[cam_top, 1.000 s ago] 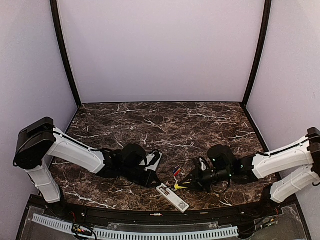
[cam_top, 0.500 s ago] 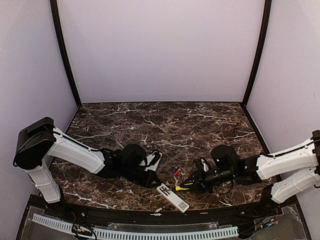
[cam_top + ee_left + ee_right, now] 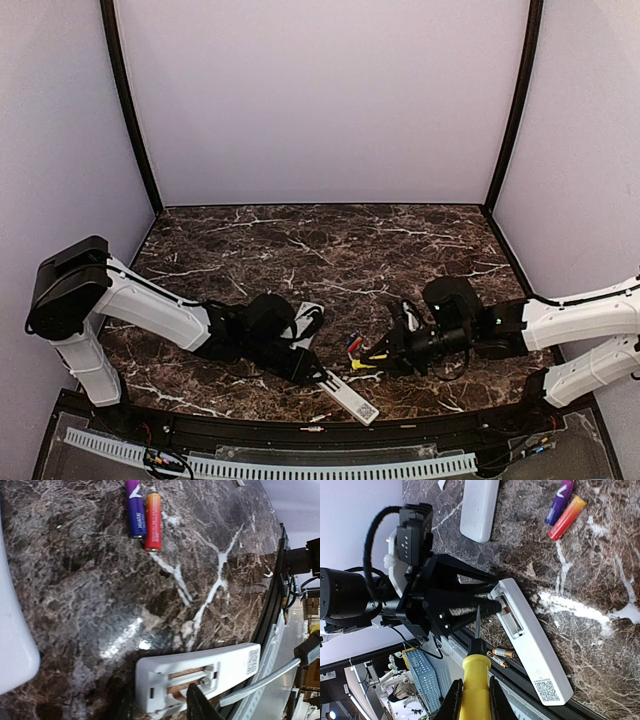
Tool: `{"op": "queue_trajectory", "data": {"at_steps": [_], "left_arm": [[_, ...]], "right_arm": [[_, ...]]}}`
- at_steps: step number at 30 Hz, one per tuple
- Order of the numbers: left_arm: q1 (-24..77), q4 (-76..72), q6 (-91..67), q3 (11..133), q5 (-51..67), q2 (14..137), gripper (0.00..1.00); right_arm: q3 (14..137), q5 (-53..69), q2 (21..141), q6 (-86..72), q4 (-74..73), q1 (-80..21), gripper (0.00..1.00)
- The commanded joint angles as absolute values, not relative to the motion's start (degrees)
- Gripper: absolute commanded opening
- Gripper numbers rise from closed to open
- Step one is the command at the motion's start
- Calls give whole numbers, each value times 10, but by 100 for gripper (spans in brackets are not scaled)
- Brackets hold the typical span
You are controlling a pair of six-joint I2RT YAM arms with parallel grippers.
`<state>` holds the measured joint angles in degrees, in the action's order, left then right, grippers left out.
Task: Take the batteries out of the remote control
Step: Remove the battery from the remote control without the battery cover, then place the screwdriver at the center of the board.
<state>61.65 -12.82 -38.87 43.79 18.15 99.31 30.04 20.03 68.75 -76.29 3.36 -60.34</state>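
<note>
since the screwdriver (image 3: pixel 472 672) blade points straight up the right wrist view, the coming move turns on the open bay (image 3: pixel 507 611), which sits just right of its tip, near and apparently not touching. the right gripper (image 3: pixel 474 700) is clamped around the yellow handle. the remote (image 3: pixel 532 655) lies on a slant, its long axis running from the bay at frame centre down to the coded end at lower right, so the blade runs beside its left flank at a shallow angle to that axis. in the left wrist view, copper-coloured strips (image 3: pixel 187 673) lie lengthwise in the bay; cells or contacts, i cannot tell. the left gripper (image 3: pixel 490 606) tapers to a wedge at the bay end; whether it pinches or merely presses is unclear. the blue battery (image 3: pixel 559 502) and red battery (image 3: pixel 566 518) lie side by side on the marble (image 3: pixel 600 580) at upper right, well apart from the tip. the right arm looks better placed for prying.
</note>
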Motion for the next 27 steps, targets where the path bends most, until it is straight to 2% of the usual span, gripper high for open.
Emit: {"op": "queue_trajectory", "data": {"at_steps": [1,5,13,20,27], "left_arm": [[621,-93,-380,439,159,959,42],[619,-66,-370,440,120,927,51],[576,-6,-335,433,95,845,57],[409,78,-247,445,121,761,61],[198,204,-172,540,200,695,66]], "right_arm": [[321,169,663,-723,7,-606,0],[323,143,638,-712,-18,-606,0],[343,67,556,-668,-139,-581,0],[330,78,542,-564,-125,-476,0],[374,168,676,-468,-27,-366,0]]}}
